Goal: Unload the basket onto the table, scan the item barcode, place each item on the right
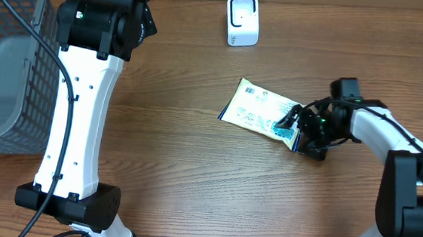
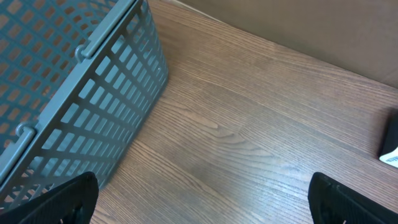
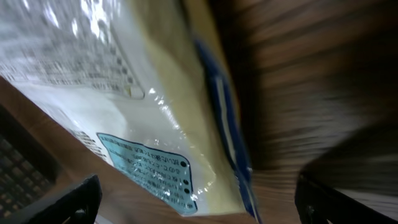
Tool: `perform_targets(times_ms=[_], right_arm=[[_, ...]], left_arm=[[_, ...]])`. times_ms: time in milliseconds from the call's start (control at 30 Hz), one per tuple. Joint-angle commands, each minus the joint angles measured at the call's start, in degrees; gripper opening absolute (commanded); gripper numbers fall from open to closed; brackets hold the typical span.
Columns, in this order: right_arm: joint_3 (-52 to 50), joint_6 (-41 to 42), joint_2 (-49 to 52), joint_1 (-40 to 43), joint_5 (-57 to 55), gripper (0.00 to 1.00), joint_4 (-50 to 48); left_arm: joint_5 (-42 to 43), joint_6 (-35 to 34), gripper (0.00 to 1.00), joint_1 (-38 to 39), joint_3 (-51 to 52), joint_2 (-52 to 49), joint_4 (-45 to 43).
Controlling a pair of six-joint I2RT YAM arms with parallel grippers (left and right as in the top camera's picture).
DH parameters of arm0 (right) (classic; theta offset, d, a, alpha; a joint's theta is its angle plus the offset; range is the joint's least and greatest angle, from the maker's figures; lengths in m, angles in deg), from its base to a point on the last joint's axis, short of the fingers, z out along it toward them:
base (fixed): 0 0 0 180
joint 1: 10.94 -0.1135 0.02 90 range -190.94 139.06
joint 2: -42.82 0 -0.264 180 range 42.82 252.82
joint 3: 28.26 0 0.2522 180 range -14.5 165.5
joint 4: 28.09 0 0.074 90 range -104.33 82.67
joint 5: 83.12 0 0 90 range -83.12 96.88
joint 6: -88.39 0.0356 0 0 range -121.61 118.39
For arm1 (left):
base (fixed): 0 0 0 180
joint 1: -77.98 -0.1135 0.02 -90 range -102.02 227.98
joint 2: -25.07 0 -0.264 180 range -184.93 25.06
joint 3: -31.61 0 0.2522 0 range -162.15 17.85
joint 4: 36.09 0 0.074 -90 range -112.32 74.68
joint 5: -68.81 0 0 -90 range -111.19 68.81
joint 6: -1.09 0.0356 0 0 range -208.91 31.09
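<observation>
left arm (image 1: 75,123): extended beside basket (image 1: 4,57) | right jaws: spread at packet (image 1: 261,111)

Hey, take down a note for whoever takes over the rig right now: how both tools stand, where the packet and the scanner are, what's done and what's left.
Left tool: open, empty, over bare table beside the grey basket.
Right tool: open, at the right end of the packet, with the packet's edge inside the open jaws but not gripped.
Packet: lying mid-table; I can't make out the barcode.
Scanner: standing at the far side, apart from the packet.
Done: right tool is placed at the packet.
Left: close on the packet, lift it, show its barcode to the scanner.
</observation>
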State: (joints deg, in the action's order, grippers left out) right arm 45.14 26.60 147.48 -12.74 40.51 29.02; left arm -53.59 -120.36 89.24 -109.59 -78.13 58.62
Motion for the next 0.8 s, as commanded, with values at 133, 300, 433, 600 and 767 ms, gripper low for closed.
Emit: perform_targets(times_ms=[133, 300, 433, 600, 767], right_arm=[[-0.33, -11.23, -0.15, 8.41, 0.02, 1.00, -4.22], [-0.46, -13.70, 1.03, 8.81, 5.18, 1.00, -7.93], [-2.40, -13.66, 4.61, 6.91, 10.93, 1.00, -13.35], [-6.56, -13.27, 9.31, 6.36, 15.91, 1.00, -23.41], [-7.52, -13.29, 13.22, 5.84, 21.16, 1.00, -28.09]], left_arm=[[-0.57, -0.92, 1.00, 0.33, -0.52, -0.57, -0.17], [-0.57, -0.94, 1.00, 0.33, -0.52, -0.57, -0.17], [-0.57, -0.92, 1.00, 0.33, -0.52, -0.57, -0.17], [-0.57, -0.94, 1.00, 0.33, -0.52, -0.57, -0.17], [-0.57, -0.94, 1.00, 0.33, -0.52, -0.57, -0.20]])
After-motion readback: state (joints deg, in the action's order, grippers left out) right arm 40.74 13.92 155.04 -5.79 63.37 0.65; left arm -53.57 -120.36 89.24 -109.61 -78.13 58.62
